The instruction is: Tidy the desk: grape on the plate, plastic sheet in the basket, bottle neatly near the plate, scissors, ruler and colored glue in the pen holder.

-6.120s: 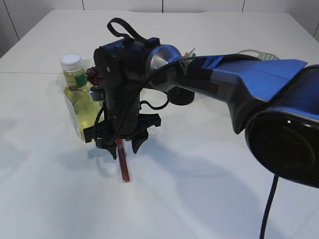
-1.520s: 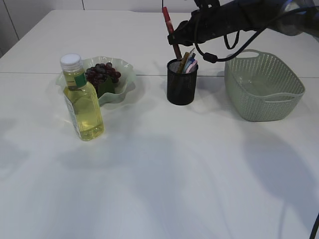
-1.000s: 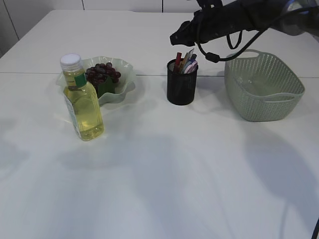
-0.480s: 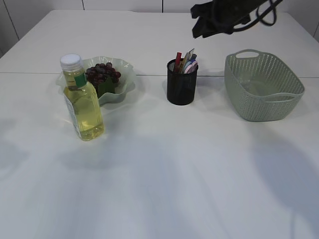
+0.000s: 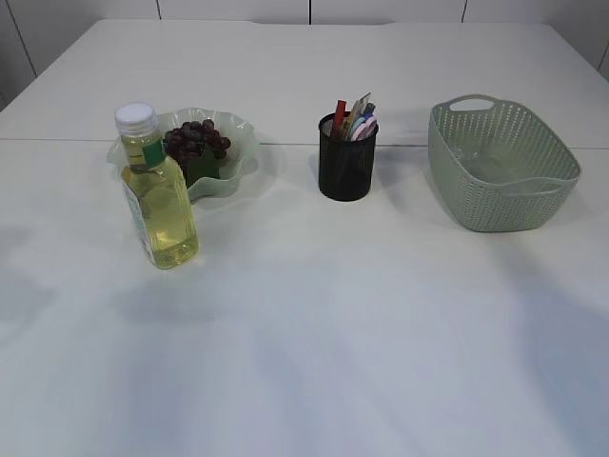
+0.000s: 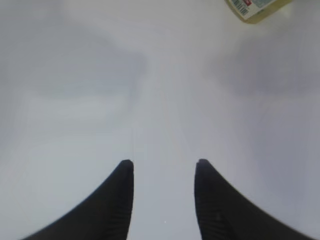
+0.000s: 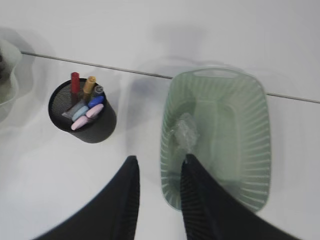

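I see both grippers, left gripper [image 6: 162,200] and right gripper [image 7: 157,200], parted and empty. Grapes [image 5: 195,140] sit on the plate [image 5: 243,157], sheet [image 7: 185,132] in the basket [image 5: 504,205], tools in the pen holder [image 5: 345,171]. I judge only checking the bottle [image 5: 157,205] beside the plate remains.

Down at the bottom of the left wrist view, the left gripper [image 6: 163,200] shows its two dark fingers [image 6: 117,205], curving up from the lower edge with ribbed inner faces. The jaws stand apart and there's nothing between them, just bare surface showing through the gap. Below them stretches the white table [image 6: 100,100], pale and a bit blurred, with soft grey shadows spread across the upper left and the right side. A faint thin line runs up the tabletop from between the fingers. Up in the top right corner, the bottle [image 6: 255,9] peeks in: only a sliver, yellowish liquid and a label edge with a barcode, well away from the gripper.
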Controlling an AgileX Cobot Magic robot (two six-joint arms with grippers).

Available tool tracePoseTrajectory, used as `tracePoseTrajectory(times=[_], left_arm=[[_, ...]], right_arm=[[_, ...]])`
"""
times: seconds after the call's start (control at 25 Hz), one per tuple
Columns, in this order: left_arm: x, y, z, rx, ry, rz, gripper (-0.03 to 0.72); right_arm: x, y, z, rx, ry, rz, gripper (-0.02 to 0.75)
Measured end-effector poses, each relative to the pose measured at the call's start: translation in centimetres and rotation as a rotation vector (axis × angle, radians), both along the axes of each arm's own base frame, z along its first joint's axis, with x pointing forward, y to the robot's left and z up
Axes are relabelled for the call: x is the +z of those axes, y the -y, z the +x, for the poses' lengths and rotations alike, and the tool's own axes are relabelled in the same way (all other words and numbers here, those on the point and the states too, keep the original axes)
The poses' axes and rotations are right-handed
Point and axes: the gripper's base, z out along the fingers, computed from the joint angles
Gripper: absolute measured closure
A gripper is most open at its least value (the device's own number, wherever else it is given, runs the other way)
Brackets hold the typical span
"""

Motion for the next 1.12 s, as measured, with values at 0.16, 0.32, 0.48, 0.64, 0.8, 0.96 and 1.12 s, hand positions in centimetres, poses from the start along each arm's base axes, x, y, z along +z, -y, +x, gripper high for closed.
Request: tracePoseTrajectory(times=[0.16,0.32,0.48,0.64,0.8,0.96,1.12], left_arm=[[0.2,0.0,0.0,0.007,0.014,-0.003,0.271],[1.9,-0.1,-0.8,0.010,0.093,-0.007,0.223],[4.4,-0.5,-2.6,0.003,0.197,0.020,0.217],[6.6,-1.0,-4.9,0.009,0.262,0.043,0.216],[8.2,-1.4,-7.2,0.035,0.301,0.064,0.216],[9.2,-1.7,-9.1,0.048,0.324,0.068,0.215],[10.0,-1.8,-10.4,0.054,0.366,0.061,0.214]], right_arm=[[1.1,1.0,-2.5,-0.042,-0.002,-0.051,0.490],[0.7,1.7,-4.7,-0.063,-0.043,-0.097,0.428],[-0.4,2.3,-7.3,-0.070,-0.104,-0.119,0.392],[-1.1,2.9,-11.0,-0.072,-0.140,-0.134,0.386],[-1.7,3.6,-14.9,-0.079,-0.130,-0.145,0.385],[-2.2,4.2,-18.8,-0.093,-0.096,-0.130,0.384],[-2.2,4.8,-22.7,-0.126,-0.030,-0.091,0.384]])
